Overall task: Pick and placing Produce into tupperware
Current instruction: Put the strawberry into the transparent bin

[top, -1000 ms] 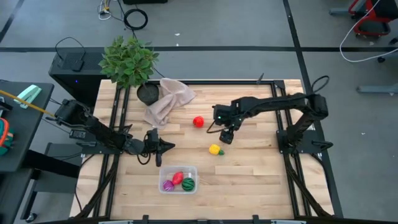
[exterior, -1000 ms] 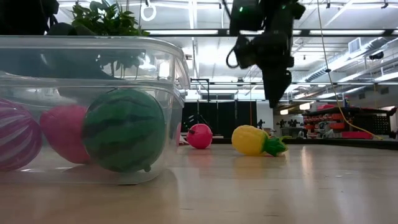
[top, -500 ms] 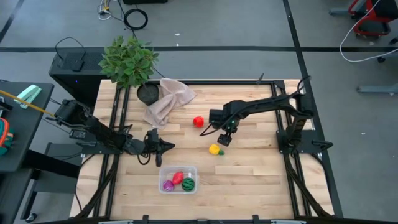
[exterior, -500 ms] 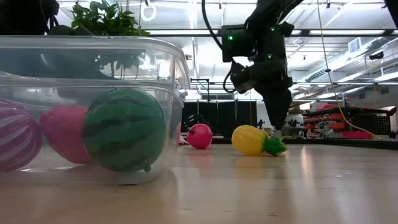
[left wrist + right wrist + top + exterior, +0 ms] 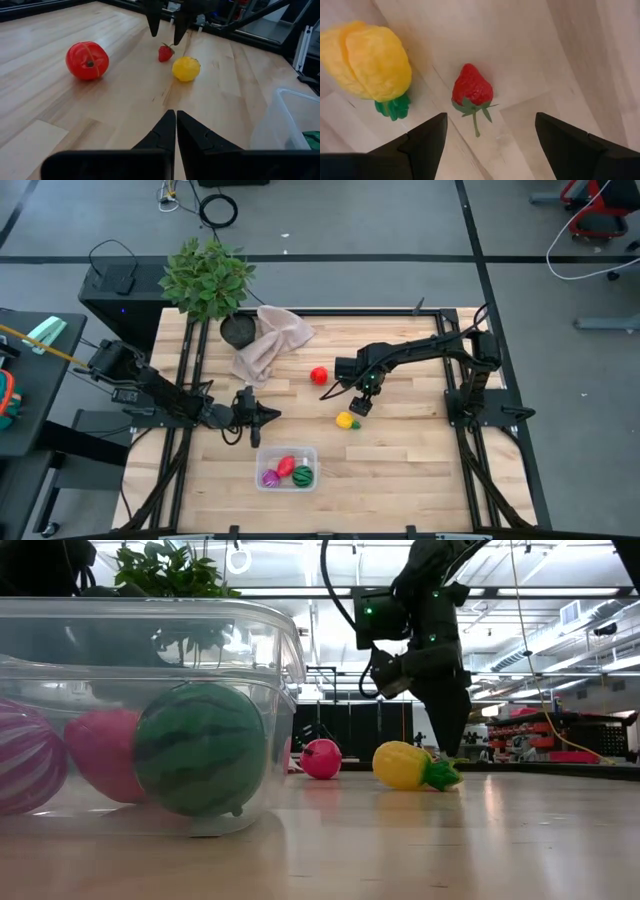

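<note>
Potted plant (image 5: 208,280) beside crumpled beige cloth (image 5: 268,340) on wooden table (image 5: 400,470)

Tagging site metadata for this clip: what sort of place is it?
Probably a robotics lab or workshop. A pale wooden slatted worktable in a black frame stands on a grey floor marked with dark tape lines, loose black cables lie about, and long ceiling strip lights show beyond the table.

No legible txt, labels or nos. anywhere in view.
</note>
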### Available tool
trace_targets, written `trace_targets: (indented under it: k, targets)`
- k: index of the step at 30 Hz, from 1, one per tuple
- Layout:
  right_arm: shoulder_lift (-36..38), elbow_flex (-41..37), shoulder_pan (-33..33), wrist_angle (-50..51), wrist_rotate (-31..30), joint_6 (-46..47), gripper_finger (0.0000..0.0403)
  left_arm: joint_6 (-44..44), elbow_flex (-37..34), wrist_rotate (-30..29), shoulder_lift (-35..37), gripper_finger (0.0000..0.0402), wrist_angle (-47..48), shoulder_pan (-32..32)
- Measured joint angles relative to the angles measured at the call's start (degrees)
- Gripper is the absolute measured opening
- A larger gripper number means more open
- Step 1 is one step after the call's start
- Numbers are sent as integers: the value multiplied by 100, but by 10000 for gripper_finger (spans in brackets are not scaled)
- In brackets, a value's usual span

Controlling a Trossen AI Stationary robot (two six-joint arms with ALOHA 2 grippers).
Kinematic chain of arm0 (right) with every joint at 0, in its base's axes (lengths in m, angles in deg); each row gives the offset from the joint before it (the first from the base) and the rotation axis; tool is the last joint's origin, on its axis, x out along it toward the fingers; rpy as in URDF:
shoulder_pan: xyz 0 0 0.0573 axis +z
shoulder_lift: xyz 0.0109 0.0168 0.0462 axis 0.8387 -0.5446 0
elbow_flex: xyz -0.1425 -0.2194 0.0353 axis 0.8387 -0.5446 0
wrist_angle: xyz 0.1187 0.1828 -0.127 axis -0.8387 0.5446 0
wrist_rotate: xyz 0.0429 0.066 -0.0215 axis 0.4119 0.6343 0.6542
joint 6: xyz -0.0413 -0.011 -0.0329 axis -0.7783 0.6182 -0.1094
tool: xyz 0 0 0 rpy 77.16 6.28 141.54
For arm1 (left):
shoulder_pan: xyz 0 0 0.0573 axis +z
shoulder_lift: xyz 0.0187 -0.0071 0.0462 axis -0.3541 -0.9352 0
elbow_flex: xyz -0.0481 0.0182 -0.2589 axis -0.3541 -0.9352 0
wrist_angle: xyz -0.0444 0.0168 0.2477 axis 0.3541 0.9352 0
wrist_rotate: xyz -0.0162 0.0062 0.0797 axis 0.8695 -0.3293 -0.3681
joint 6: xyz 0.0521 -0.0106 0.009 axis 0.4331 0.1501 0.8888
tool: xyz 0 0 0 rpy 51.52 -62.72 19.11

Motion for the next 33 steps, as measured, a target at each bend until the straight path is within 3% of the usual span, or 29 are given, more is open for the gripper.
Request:
trace_targets:
  k: [7, 18, 27, 33]
  targets:
    - [0, -2, -45, -7, -15, 11, 326, -6, 0, 2, 0, 9, -6, 0]
    - [-28, -10, -30, -333, -205, 449, 381, -9, 0, 2, 0, 27, -9, 0]
    - [-234, -113, 57, -339, -174, 750, 368, -11, 3, 4, -2, 9, -44, 0]
    - [-478, -109, 196, -504, -9, 816, 357, -11, 4, 4, -2, 18, -46, -2]
